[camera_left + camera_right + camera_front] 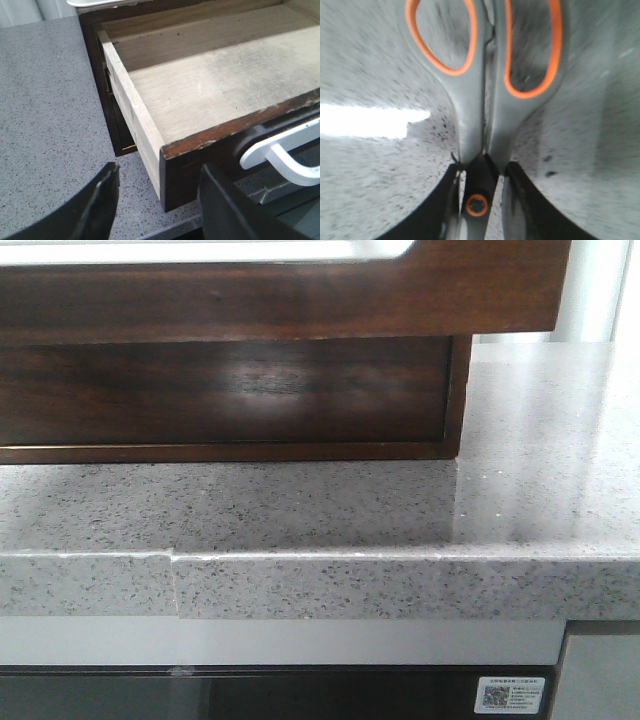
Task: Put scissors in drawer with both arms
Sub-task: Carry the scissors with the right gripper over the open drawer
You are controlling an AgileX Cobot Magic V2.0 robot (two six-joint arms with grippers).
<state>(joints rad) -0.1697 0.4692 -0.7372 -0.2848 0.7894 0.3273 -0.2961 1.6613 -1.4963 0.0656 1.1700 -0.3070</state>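
I see R fingers (479, 200) pinching grey, orange-lined scissors (482, 95) at pivot; L fingers (160, 205) spread beside pulled-out dark brown wooden drawer (210, 95). Front view shows only drawer, speckled grey stone table (330, 510).

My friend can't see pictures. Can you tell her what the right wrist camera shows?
The right gripper is shut on grey scissors with orange-lined handle loops, gripping near their orange pivot screw. Behind them is a blurry speckled grey countertop.
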